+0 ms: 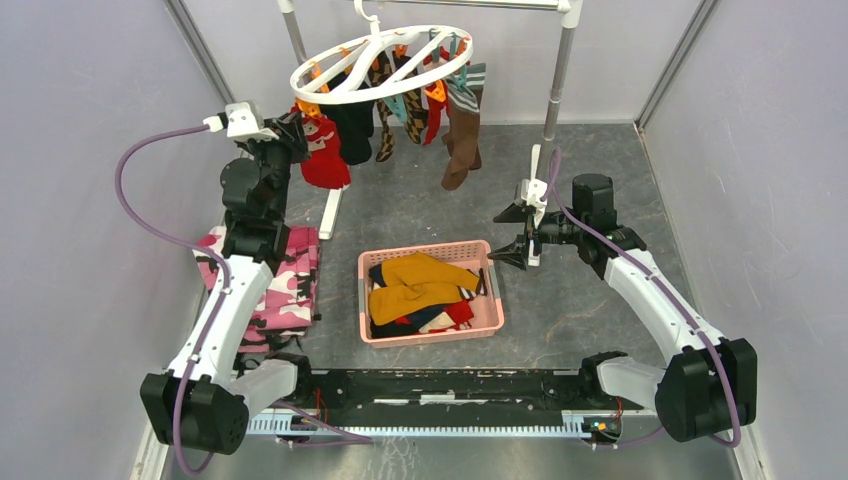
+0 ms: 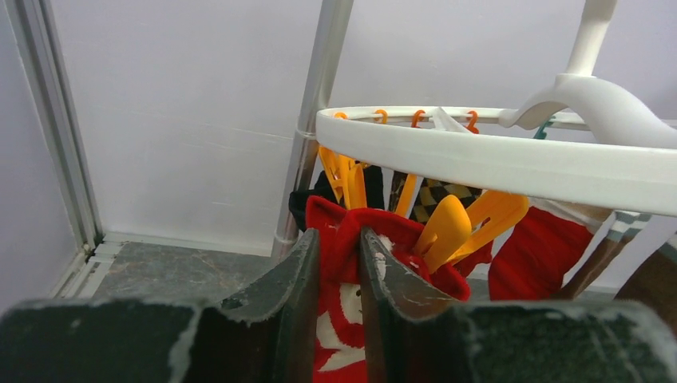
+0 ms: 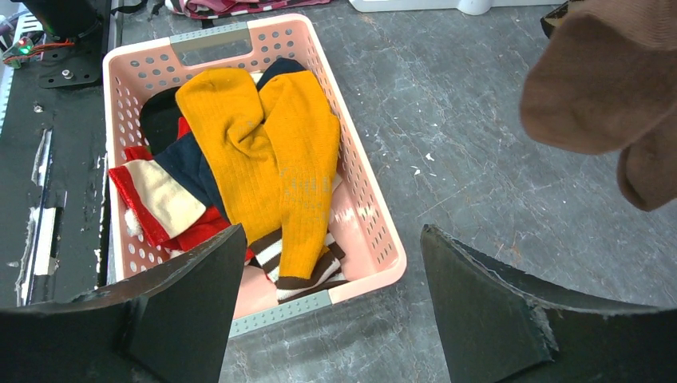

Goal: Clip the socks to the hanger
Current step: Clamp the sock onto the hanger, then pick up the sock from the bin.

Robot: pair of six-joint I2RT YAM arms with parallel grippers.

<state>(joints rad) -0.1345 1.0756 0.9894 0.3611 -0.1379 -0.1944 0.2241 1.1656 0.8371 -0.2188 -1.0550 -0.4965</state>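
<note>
The white round hanger (image 1: pixel 345 97) hangs at the back from its hook, with several socks dangling from its clips. My left gripper (image 1: pixel 300 125) is raised to its left rim, jaws only narrowly apart with a red sock (image 2: pixel 343 319) filling the gap between them. An orange clip (image 2: pixel 447 231) under the hanger ring (image 2: pixel 495 159) sits on that sock's bunched top. My right gripper (image 1: pixel 508 235) hovers open and empty just right of the pink basket (image 1: pixel 430 250). Mustard yellow socks (image 3: pixel 271 152) lie on top of navy and red ones inside it.
A pink camouflage cloth (image 1: pixel 285 285) lies on the floor by the left arm. The metal pole rack (image 1: pixel 560 70) carries the hanger, and its feet rest on the grey floor. A hanging brown sock (image 3: pixel 599 80) is close above my right gripper (image 3: pixel 331 231).
</note>
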